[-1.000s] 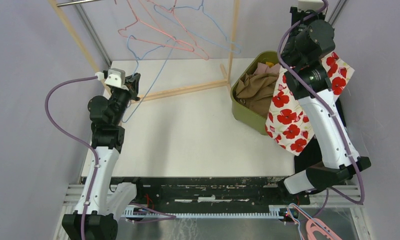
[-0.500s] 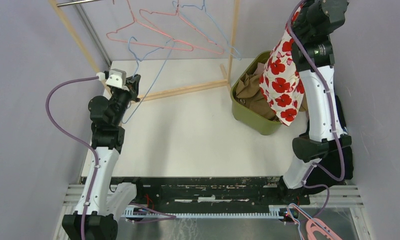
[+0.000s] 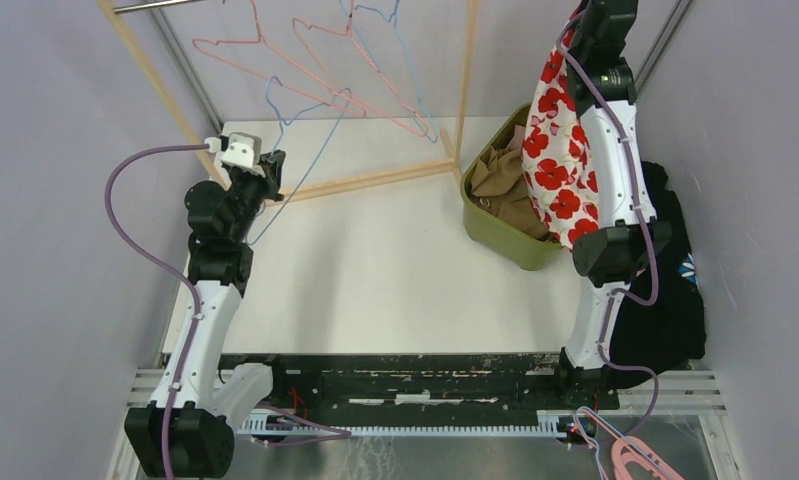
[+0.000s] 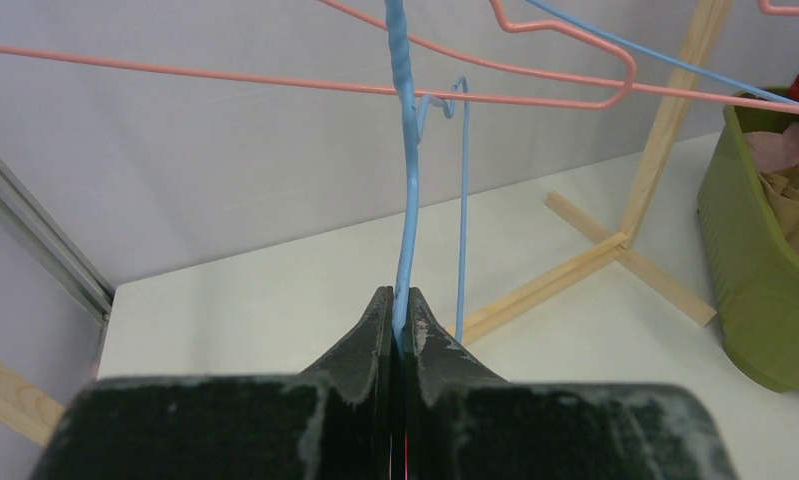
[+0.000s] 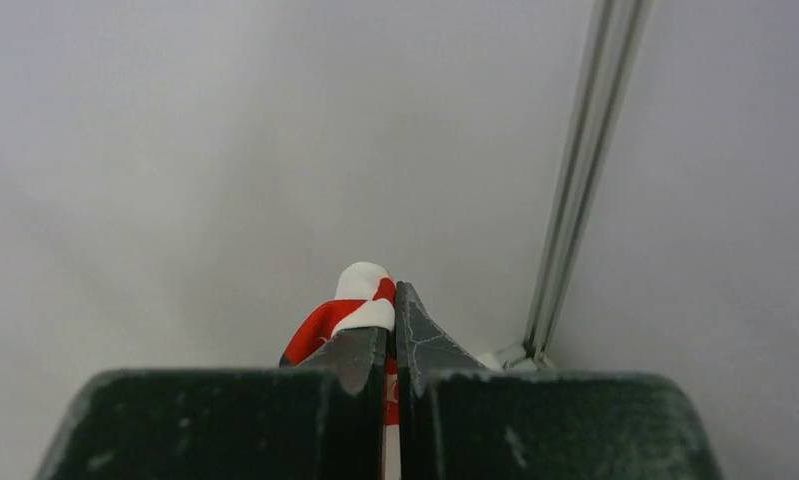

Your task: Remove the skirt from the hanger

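Lowering skirt (image 3: 556, 170), apparently: right hand (image 5: 392, 315)

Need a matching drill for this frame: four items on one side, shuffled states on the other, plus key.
1 blue hanger
2 poppy skirt
3 green bin
4 pink hangers

A holds brown clothes
B clamped in the shut left gripper
C hanging free, no gripper on them
D pinched in the shut right gripper, held up high

Pairs: 1-B, 2-D, 3-A, 4-C
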